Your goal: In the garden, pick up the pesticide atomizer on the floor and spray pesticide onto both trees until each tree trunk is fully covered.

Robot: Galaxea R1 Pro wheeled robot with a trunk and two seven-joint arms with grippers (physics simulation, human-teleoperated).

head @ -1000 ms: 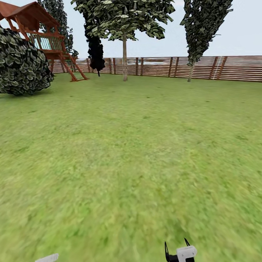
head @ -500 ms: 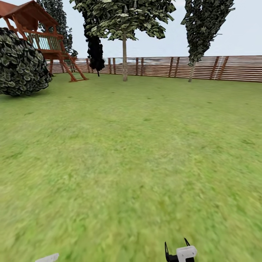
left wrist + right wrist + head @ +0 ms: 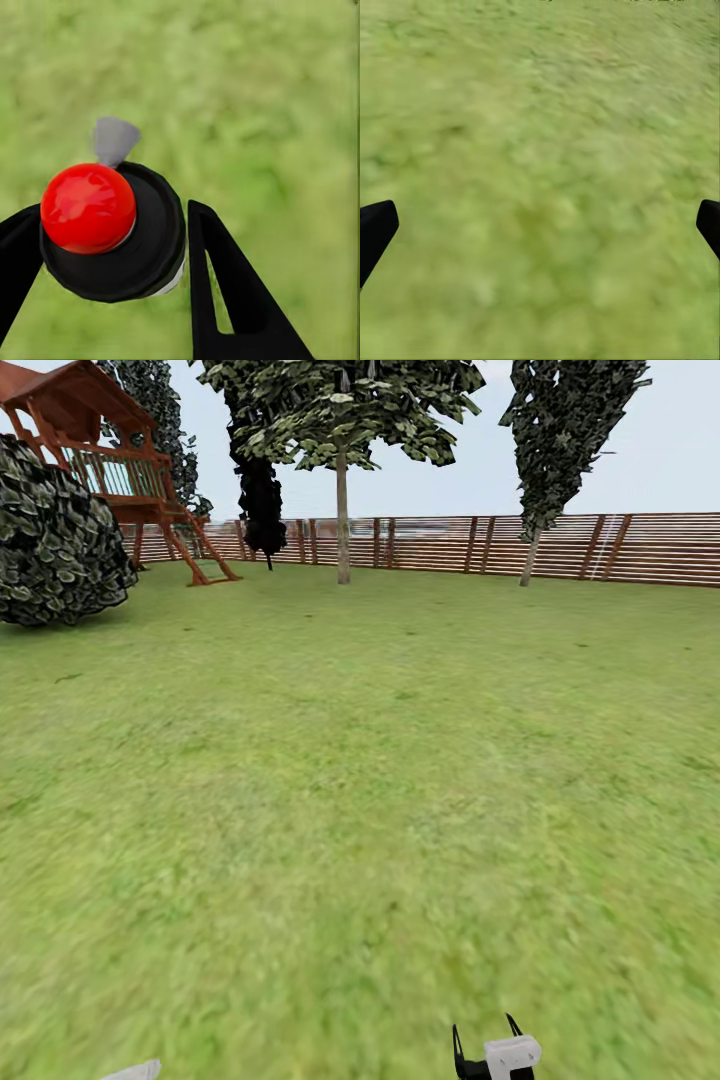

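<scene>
Pesticide atomizer (image 3: pixel 112 231) sitting clamped between the two black fingers of the left gripper (image 3: pixel 112 262), red tip facing the camera, right gripper (image 3: pixel 540 232) hanging spread wide and empty over lawn (image 3: pixel 360 780), tree (image 3: pixel 343 470) standing far ahead before the slatted fence (image 3: pixel 560 547), playhouse (image 3: pixel 110 460) showing beyond a dark bush (image 3: pixel 55 540).

Slight camera advance toward the trees (image 3: pixel 342 480)

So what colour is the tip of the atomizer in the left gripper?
Red, on the black pesticide atomizer; clearest in the left wrist view.
</scene>
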